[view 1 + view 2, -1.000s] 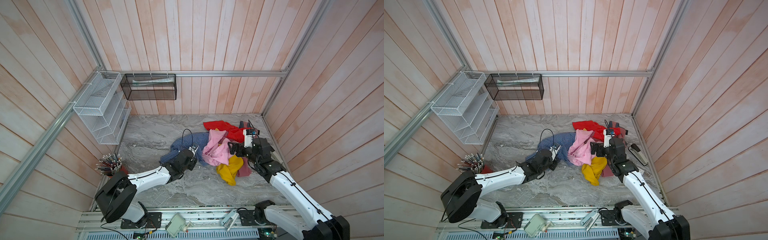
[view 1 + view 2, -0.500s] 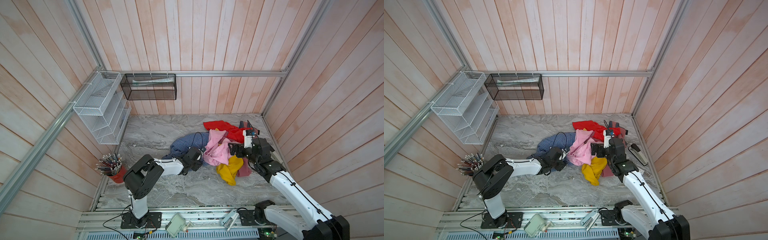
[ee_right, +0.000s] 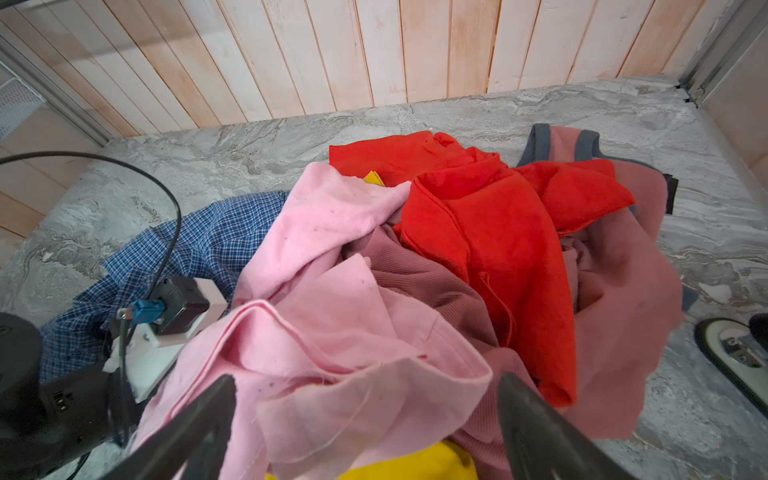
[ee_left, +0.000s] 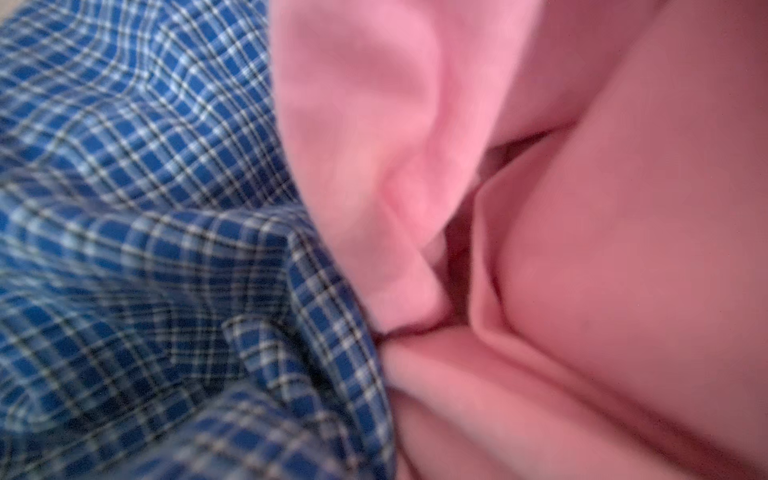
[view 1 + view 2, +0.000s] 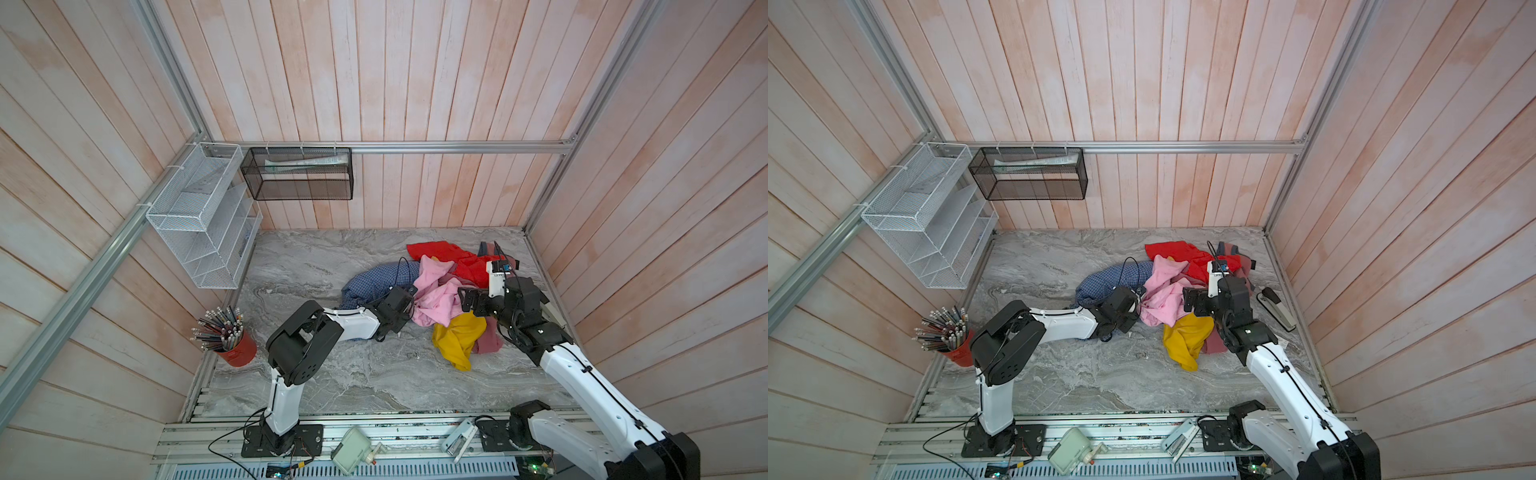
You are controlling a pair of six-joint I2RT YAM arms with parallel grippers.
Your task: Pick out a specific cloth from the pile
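Left fingers [image 5: 405,296] closed at the cloth [image 5: 368,282], right fingers [image 3: 536,419] wide above the pile [image 5: 440,293]

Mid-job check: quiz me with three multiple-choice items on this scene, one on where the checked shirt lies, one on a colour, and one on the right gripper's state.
1. In both top views the checked shirt lies:
A. left of the pink garment
B. right of the red garment
C. in the wire basket

2. The garment lying lowest in both top views is:
A. red
B. mustard yellow
C. green

3. The right gripper is:
A. shut on the checked shirt
B. out of view
C. open

Answers:
1 A: the blue check sits to the left of the pink fabric and touches it.
2 B: the yellow folds reach furthest down.
3 C: the right wrist view shows its jaws spread wide over pink fabric.
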